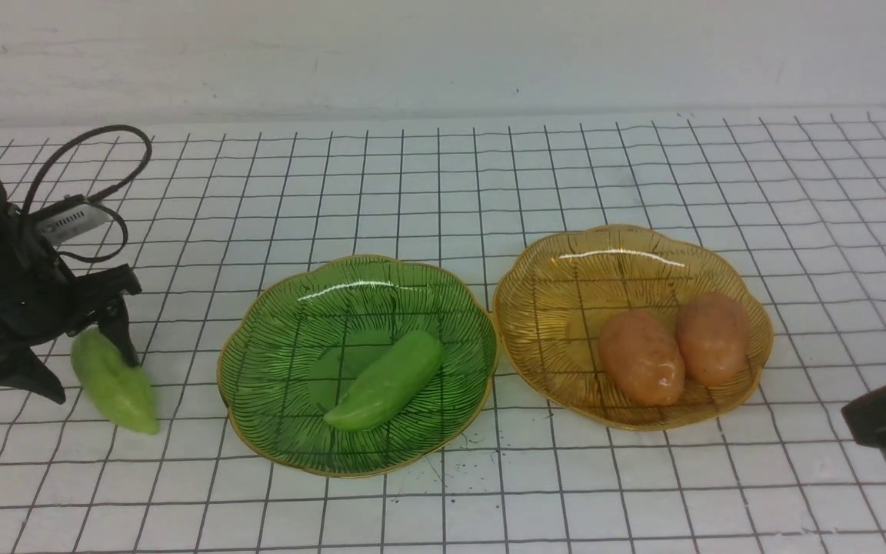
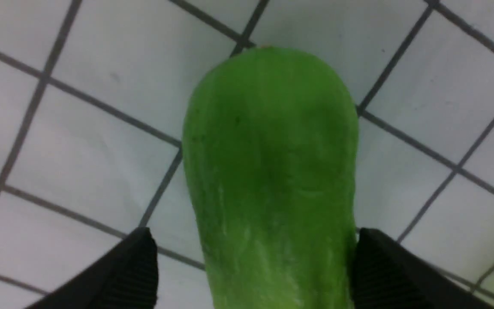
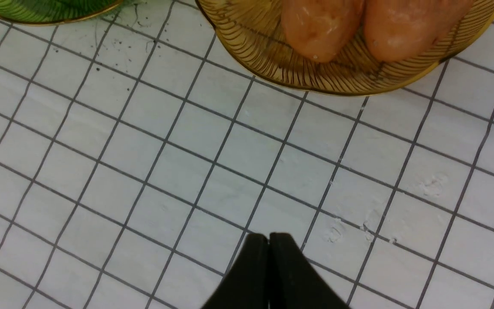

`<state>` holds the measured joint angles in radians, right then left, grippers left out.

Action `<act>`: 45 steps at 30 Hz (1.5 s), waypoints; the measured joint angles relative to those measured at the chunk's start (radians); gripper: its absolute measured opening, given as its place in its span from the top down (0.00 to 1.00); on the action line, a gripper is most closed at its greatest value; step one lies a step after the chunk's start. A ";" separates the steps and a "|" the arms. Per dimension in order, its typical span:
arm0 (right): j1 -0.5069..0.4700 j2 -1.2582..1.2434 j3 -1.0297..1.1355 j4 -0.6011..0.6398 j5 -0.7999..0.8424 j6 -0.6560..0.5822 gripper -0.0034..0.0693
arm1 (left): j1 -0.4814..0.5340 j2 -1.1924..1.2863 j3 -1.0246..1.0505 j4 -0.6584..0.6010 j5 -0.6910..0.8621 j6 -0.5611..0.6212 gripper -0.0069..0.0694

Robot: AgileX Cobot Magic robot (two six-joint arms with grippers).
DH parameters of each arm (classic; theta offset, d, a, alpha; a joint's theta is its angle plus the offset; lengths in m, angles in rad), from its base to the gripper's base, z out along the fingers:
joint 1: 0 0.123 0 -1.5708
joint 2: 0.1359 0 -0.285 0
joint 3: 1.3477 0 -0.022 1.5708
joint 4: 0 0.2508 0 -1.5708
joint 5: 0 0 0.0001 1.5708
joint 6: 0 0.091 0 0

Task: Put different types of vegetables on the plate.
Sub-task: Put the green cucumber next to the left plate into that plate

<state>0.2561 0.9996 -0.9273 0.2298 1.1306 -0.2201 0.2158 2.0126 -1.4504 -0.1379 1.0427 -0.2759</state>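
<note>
Item: my left gripper, fingers spread astride one light-green gourd left of the green plate; second gourd in it; two potatoes in the amber plate right of it; my right gripper, fingers pressed together.

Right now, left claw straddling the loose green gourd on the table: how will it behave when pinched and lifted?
The gourd looks smooth and tapered, so it may slip from the left claw. Its rounded body would probably roll if nudged. It holds its shape lying flat, so likely stiff.
</note>
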 joint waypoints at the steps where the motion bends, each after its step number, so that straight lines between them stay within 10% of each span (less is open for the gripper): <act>1: 0.000 0.000 0.000 0.000 0.000 0.000 0.97 | 0.000 0.004 0.000 0.001 -0.002 -0.001 0.19; 7: 0.000 0.000 0.000 0.000 0.000 0.000 0.97 | 0.000 0.045 0.001 0.015 0.002 0.000 0.42; 18: 0.000 0.000 0.000 0.012 -0.011 0.000 0.97 | -0.077 -0.140 -0.074 -0.057 0.155 0.266 0.42; 28: 0.000 -0.024 0.000 0.038 -0.038 0.026 0.97 | -0.413 -0.111 -0.078 -0.120 0.044 0.351 0.42; 39: 0.000 -0.502 0.000 -0.024 0.121 0.101 0.97 | -0.516 -0.071 -0.078 -0.006 -0.052 0.352 0.20; 45: 0.000 -0.837 0.122 -0.050 -0.088 0.105 0.97 | -0.516 -0.070 -0.099 -0.005 -0.005 0.349 0.28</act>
<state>0.2561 0.1625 -0.8052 0.1798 1.0429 -0.1147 -0.3007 1.9430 -1.5489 -0.1431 1.0381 0.0734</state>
